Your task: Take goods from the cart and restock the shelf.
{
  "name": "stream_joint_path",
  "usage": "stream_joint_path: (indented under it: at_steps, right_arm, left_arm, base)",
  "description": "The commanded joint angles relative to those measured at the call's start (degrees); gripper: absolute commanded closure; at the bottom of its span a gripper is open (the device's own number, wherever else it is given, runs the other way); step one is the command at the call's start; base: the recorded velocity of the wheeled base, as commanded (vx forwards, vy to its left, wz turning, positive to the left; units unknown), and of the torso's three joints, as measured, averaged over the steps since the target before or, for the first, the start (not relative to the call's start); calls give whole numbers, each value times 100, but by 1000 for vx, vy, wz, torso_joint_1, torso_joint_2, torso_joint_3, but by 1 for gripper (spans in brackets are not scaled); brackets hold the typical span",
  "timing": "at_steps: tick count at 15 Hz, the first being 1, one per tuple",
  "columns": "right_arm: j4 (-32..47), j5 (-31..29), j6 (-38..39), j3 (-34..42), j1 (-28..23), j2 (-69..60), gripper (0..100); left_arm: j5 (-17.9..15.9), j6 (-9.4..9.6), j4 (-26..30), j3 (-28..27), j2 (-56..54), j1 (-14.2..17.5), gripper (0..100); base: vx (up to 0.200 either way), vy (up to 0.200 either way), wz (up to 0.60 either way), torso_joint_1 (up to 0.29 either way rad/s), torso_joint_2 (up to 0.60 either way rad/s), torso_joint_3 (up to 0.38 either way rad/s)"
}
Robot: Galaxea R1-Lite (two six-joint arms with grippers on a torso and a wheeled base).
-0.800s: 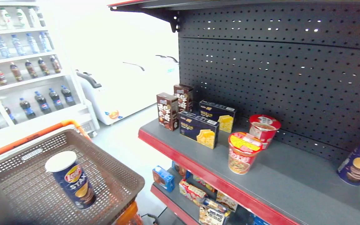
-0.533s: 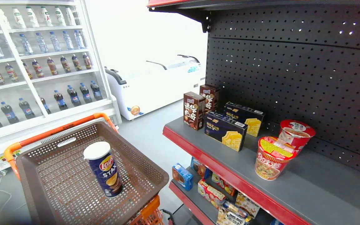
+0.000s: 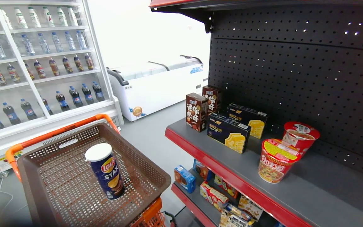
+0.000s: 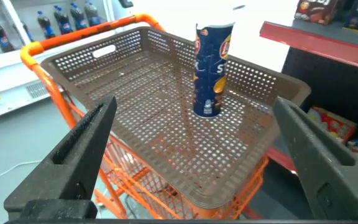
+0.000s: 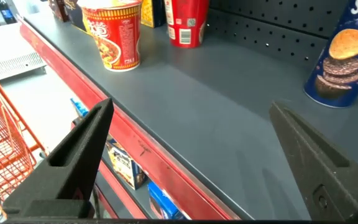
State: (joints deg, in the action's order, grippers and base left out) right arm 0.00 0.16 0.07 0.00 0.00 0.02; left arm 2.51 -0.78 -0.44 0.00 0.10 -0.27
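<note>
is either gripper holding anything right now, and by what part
Nothing is held. The left gripper and right gripper both have open, empty jaws; the blue cylindrical chip can stands untouched in the brown perforated basket.

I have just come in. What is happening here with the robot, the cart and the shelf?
A two-armed robot is restocking a store shelf from a cart. One chip can stands upright in the cart's brown basket, and nothing holds it yet. The left gripper is open and points toward that can. The right gripper is open and empty over the shelf, where a second chip can, two noodle cups and some boxes already stand.
</note>
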Motion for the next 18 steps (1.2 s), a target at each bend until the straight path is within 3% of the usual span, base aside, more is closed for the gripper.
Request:
stream_joint_path:
  at_steps: [1,3,5,6,8,10,11,14,15,16,17,18]
  right_arm:
    - [0,2,1,0,0,-2,0]
    - [0,2,-7,0,0,-2,0]
    - [0,2,-7,0,0,-2,0]
    - [0,2,1,0,0,-2,0]
    - [0,2,1,0,0,-2,0]
    - [0,2,1,0,0,-2,0]
    - [0,2,-7,0,0,-2,0]
    - [0,2,-7,0,0,-2,0]
    - [0,2,1,0,0,-2,0]
    - [0,2,-7,0,0,-2,0]
    - [0,2,1,0,0,-2,0]
    - [0,2,1,0,0,-2,0]
  left_arm:
    - [65,69,0,0,-1,0,0]
    - [-31,148,9,0,78,-8,0]
    - [267,394,281,-1204,1036,123,0]
    - [311,403,677,-1687,1941,176,0]
    - [136,350,510,-2057,3225,141,0]
    - [136,-142,-712,-2136,4587,-26,0]
    - [100,-212,-1160,-2197,5211,-35,0]
    - [-31,-98,-2074,-2083,6652,-131,0]
    - [-31,-124,-2936,-1819,7048,-281,0]
    - [-31,-115,-3393,-1687,7312,-316,0]
    - [-31,-89,-4351,-1362,7892,-369,0]
    - [-31,-98,-4570,-1283,8085,-377,0]
  base:
    - [0,0,0,0,0,0]
    - [0,0,0,0,0,0]
    - [0,0,0,0,0,0]
    - [0,0,0,0,0,0]
    - [0,0,0,0,0,0]
    - [0,0,0,0,0,0]
    - [0,0,0,0,0,0]
    - [0,0,0,0,0,0]
    - [0,0,0,0,0,0]
    - [0,0,0,0,0,0]
    - [0,0,0,0,0,0]
    - [0,0,0,0,0,0]
